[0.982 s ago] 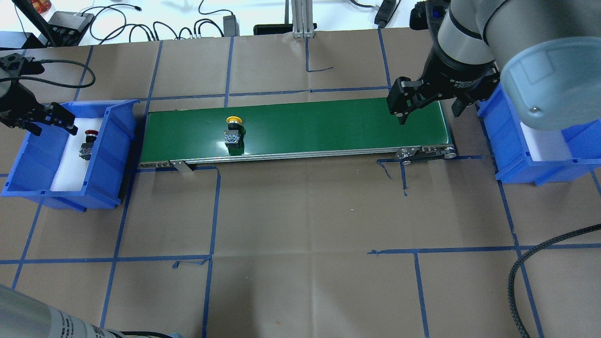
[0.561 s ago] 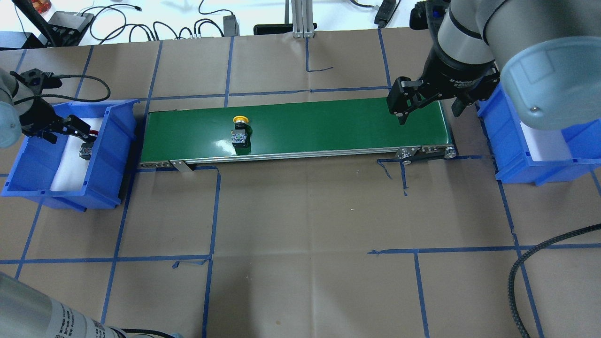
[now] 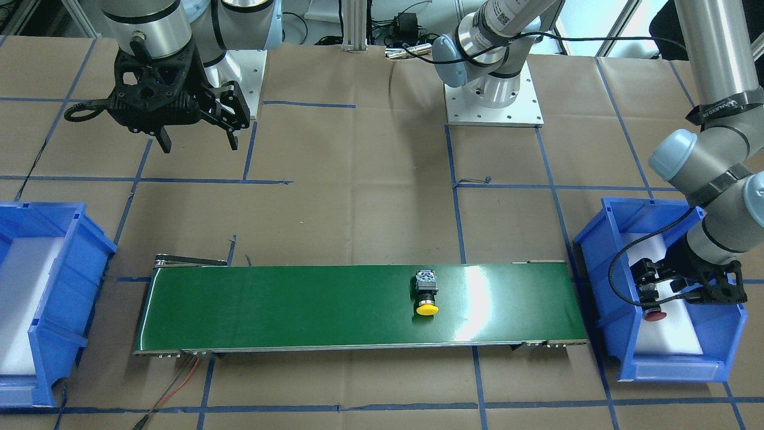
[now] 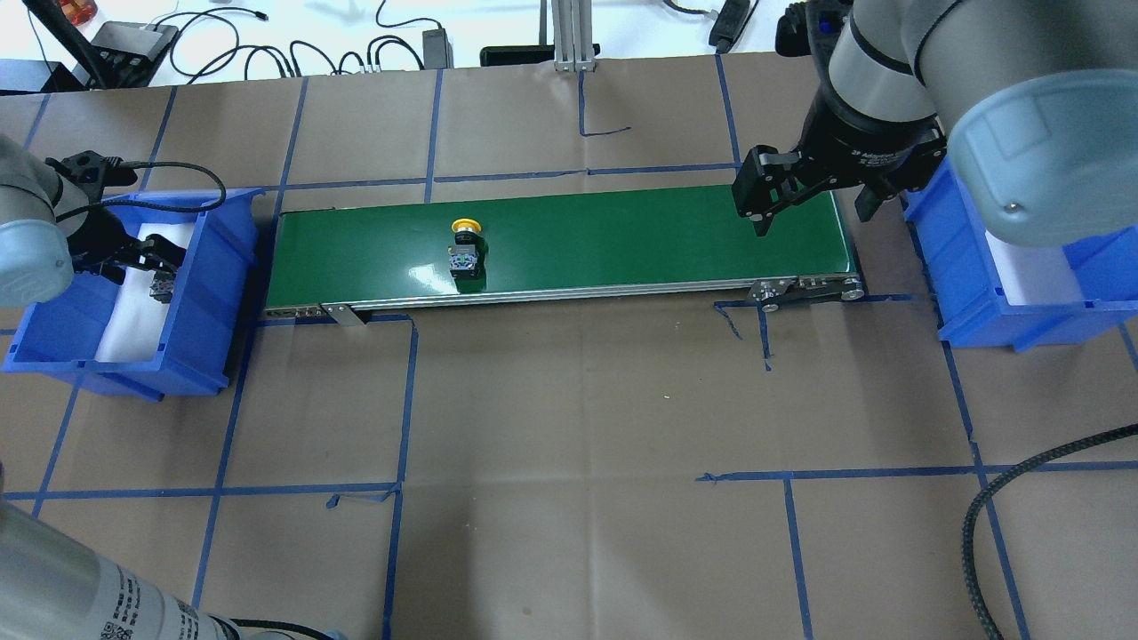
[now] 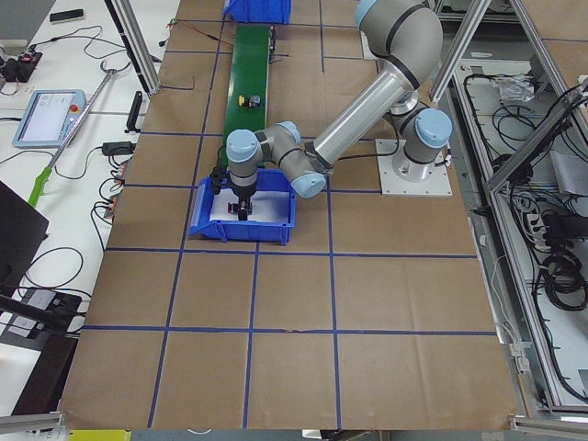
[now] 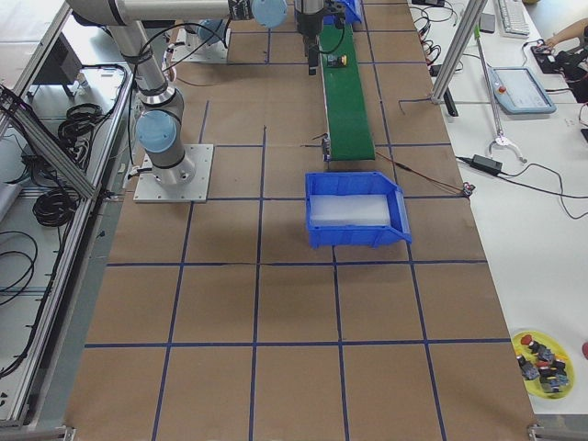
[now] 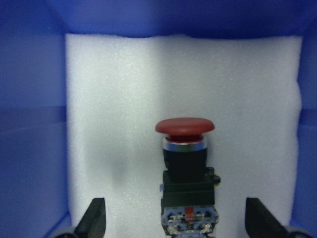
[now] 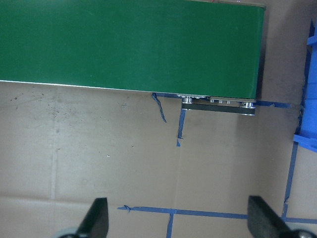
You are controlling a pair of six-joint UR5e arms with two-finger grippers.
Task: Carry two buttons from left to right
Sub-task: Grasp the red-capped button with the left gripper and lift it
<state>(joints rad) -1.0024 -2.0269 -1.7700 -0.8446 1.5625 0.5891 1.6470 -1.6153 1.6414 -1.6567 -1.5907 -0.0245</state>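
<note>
Overhead exterior shows us a worktop [image 4: 569, 400] covered in brown paper and crossed by a grid of blue tape lines. Along its far half lies a long green conveyor belt [image 4: 622, 236]. We see an open blue plastic bin at the belt's left end [image 4: 213, 267] and a matching blue plastic bin at the right end [image 4: 969, 302], each lined with a white foam pad [image 7: 124, 99].

Next we note the right end effector [image 4: 811, 203] hanging above the right end of the belt, its two fingers spread wide and empty. The left end effector [image 4: 132, 258] sits low inside the left bin, fingers likewise spread apart and gripping nothing.

Of the buttons, the yellow-capped push button with a black neck and boxy grey-black rear block [image 4: 465, 249] lies on its side on the belt, left of the belt's middle, cap toward the far edge. The red-capped push button of the same build [image 7: 185, 173] rests on the foam in the left bin, between the left fingers [image 7: 96, 220] and clear of both.
</note>
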